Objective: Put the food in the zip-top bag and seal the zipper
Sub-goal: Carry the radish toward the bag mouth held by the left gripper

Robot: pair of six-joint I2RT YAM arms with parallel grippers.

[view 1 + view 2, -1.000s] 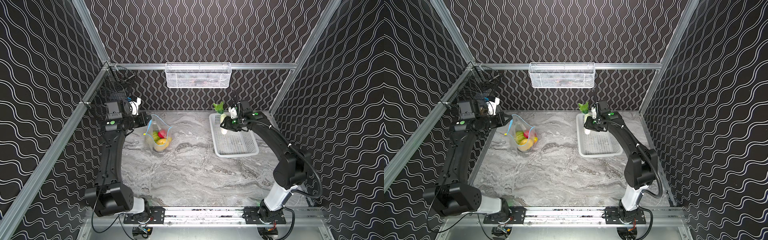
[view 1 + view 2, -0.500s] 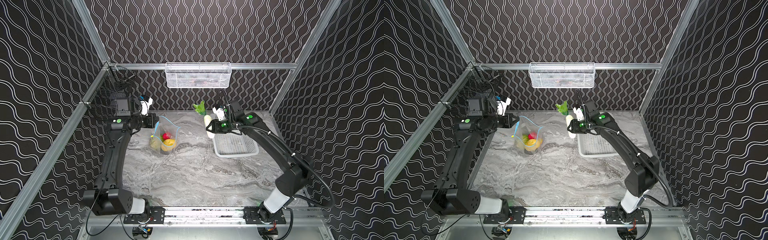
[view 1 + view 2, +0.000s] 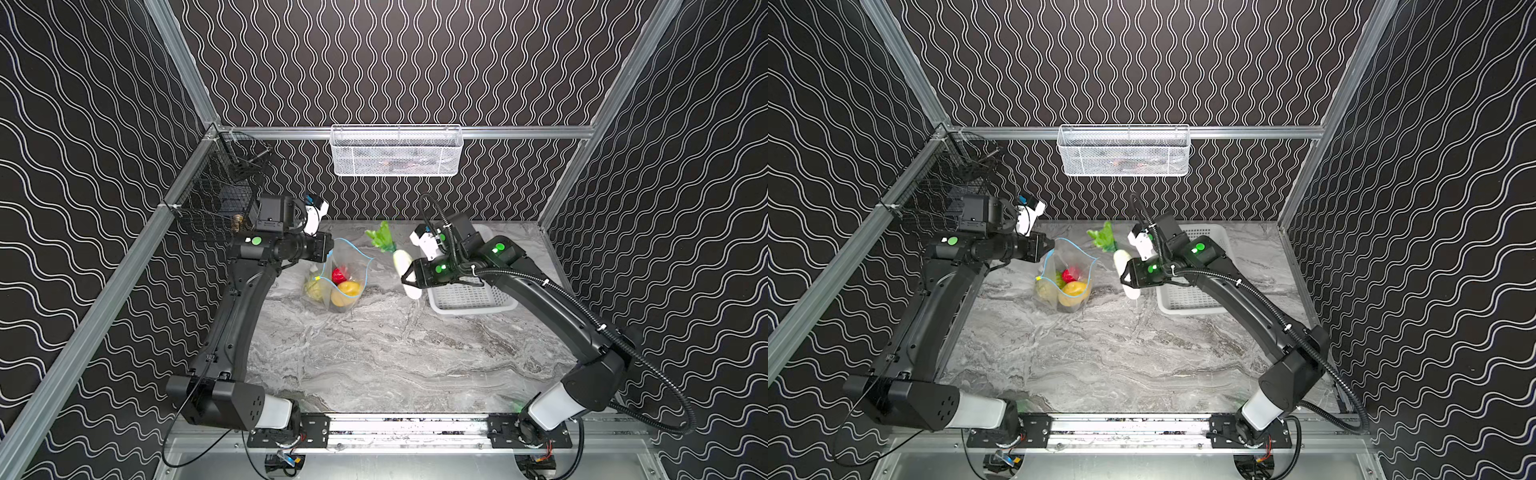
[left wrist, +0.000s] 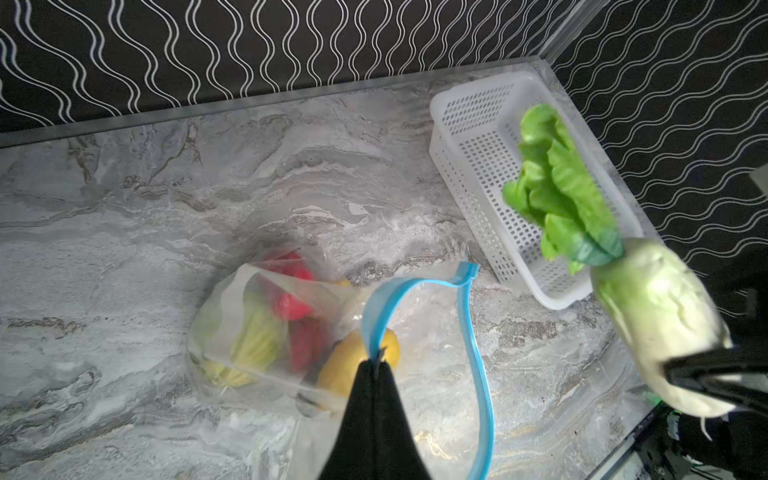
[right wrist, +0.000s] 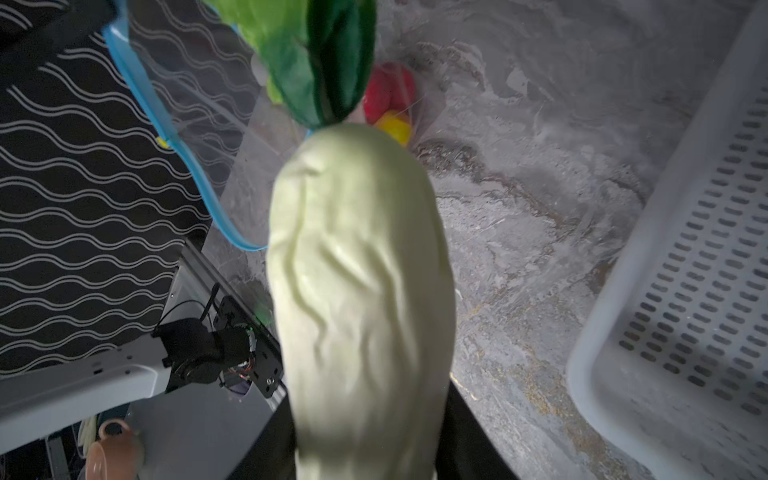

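My top views are sharp and evenly lit. From my right wrist the radish [image 5: 357, 291] looms blurred; glare whitens the surface [image 4: 374, 216] under my left wrist.

One zip-top bag [image 3: 353, 262], one white radish [image 3: 401, 259], one white perforated basket [image 3: 478, 307] at 2 o'clock. Through the bag: two red fruits [image 4: 291, 303], one yellow piece [image 4: 340, 370], one green cabbage [image 4: 255, 340]. One wire basket [image 3: 395, 151], 12 o'clock.

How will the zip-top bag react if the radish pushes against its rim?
Probably floppy: the zip-top bag slumps on the table and its zipper curves loosely. Only the left gripper, shut on the rim, holds the mouth up, so the free side would likely fold under the radish. The produce inside may weigh the bottom down, limiting sliding.
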